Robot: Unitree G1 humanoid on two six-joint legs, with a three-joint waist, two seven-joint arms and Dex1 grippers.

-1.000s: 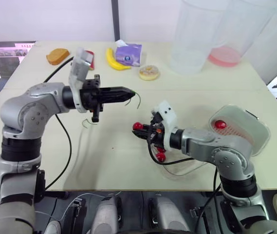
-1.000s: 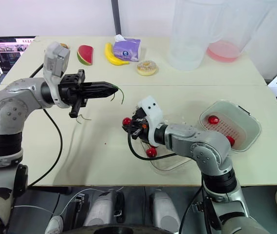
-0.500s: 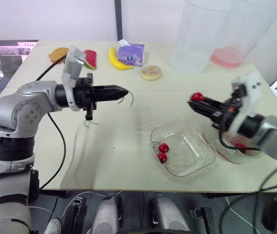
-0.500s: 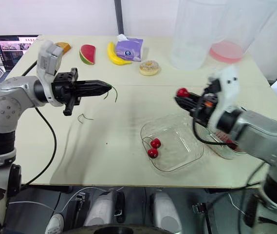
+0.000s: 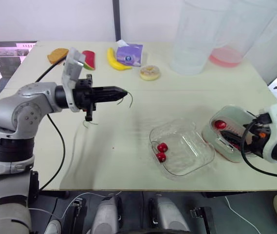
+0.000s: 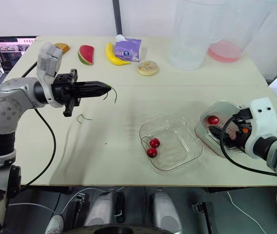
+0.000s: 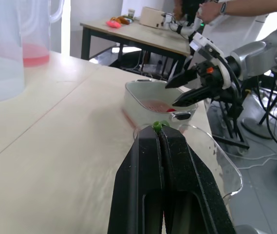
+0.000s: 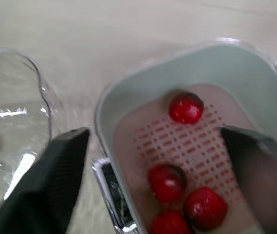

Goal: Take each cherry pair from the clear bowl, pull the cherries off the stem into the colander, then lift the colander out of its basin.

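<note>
While the right end effector (image 8: 153,136) is hovering spread over the colander (image 8: 211,146), the left end effector (image 5: 121,93) is pinching a bare stem (image 7: 158,126) above the desk (image 5: 123,151); I'd be dropping it away from the clear bowl (image 5: 189,146) holding one cherry pair (image 5: 161,151).

Cherry pair (image 6: 151,147) in clear bowl (image 6: 179,140), four cherries (image 8: 186,108) in colander (image 8: 143,132), green stem (image 7: 158,126) aloft
</note>
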